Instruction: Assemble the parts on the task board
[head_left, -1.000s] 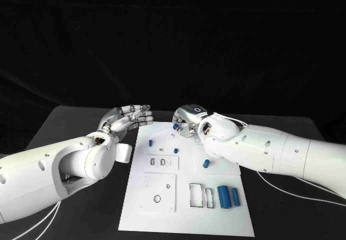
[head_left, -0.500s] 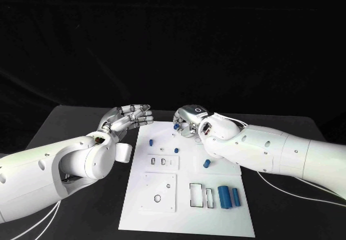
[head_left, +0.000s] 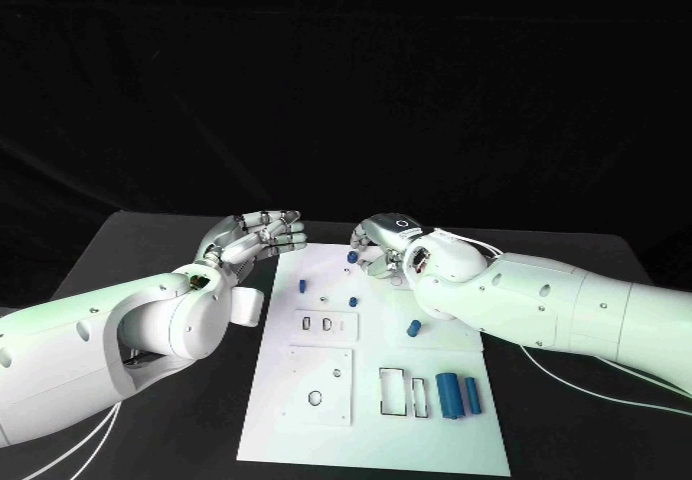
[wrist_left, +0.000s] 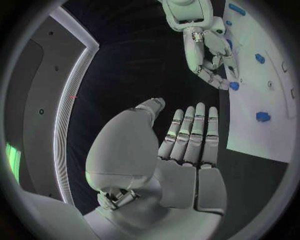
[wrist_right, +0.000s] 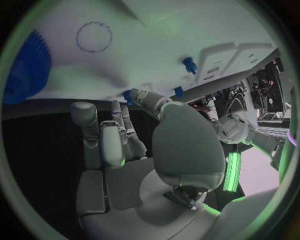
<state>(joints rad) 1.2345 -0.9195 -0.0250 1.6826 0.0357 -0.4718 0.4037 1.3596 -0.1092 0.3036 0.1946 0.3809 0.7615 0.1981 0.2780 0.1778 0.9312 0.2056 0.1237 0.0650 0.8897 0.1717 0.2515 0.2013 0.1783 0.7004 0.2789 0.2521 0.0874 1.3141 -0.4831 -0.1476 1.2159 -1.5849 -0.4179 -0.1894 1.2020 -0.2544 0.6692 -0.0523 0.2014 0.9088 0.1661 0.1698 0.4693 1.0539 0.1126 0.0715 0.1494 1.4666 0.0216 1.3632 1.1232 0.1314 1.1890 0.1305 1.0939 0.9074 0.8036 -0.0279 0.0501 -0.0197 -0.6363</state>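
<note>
White board (head_left: 378, 440) fills the table middle, blue parts scattered on it. My right hand (head_left: 387, 243) hangs over the board's 12 o'clock edge, fingers curled down, tips just beside a small blue piece (head_left: 352, 256); I can't tell if they pinch it. That piece sits at 9 o'clock from the fingertips. Left hand (head_left: 261, 237) waits off the board at 10 o'clock, fingers straight and pressed together, holding nothing. Right hand is nearer. Two blue cylinders (head_left: 457, 393) lie at 5 o'clock, long axes 12-to-6.
</note>
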